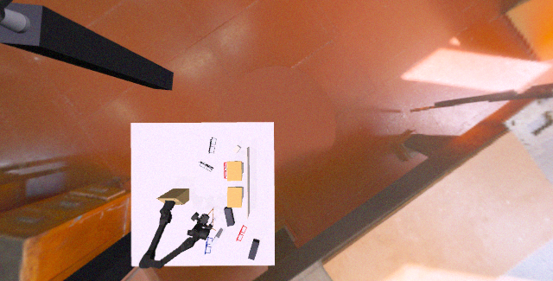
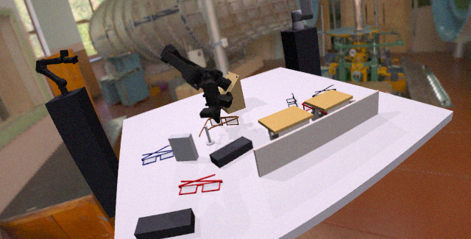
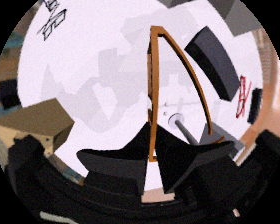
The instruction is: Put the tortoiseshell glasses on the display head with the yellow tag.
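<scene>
The tortoiseshell glasses [image 1: 212, 214] [image 2: 229, 118] [image 3: 154, 75] hang in the air, brown-orange, with temples unfolded. My gripper [image 2: 218, 120] [image 3: 149, 124] is shut on their frame; in the wrist view the frame runs away from between the fingertips and one temple curves to the right. Two tan boards [image 1: 234, 197] [image 2: 286, 119] [image 1: 234, 171] [image 2: 328, 100] stand side by side. Small grey parts [image 2: 273, 134] show beneath the nearer board; whether they belong to a display head is unclear. The heads are otherwise hidden, and no yellow tag can be made out. The glasses are apart from both boards.
A thin post [image 2: 207, 134] [image 3: 187, 131] stands below the glasses. Around it are a grey block [image 2: 184, 147], a black block [image 2: 231, 151] and blue glasses [image 2: 157, 155]. A long pale wall [image 2: 316, 134] runs in front of the boards. A tan slanted block [image 2: 237, 93] [image 3: 36, 120] stands near the arm.
</scene>
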Controlling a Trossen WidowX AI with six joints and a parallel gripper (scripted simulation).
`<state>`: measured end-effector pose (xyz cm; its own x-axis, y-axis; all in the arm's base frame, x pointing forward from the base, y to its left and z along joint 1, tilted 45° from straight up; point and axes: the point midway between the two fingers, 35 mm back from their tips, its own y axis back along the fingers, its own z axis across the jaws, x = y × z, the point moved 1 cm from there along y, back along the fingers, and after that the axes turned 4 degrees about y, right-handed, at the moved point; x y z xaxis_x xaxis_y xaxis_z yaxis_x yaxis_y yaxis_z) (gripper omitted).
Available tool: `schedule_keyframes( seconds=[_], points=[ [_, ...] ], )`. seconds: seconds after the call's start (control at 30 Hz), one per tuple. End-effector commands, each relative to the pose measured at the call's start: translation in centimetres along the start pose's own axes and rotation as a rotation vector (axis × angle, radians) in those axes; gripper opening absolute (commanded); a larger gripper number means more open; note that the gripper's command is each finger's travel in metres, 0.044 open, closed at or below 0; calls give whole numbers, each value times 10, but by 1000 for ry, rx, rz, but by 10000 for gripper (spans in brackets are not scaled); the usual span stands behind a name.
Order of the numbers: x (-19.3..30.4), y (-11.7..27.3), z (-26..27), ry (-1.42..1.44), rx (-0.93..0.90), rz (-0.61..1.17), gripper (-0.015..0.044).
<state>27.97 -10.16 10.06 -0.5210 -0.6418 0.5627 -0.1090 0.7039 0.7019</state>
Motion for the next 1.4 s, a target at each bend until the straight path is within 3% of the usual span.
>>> schedule_keyframes(
  seconds=[0.0, 1.37],
  points=[
    [-5, -2, 2, 6, -4, 3, 0],
    [0, 7, 2, 6, -5, 1, 0]
  ],
)
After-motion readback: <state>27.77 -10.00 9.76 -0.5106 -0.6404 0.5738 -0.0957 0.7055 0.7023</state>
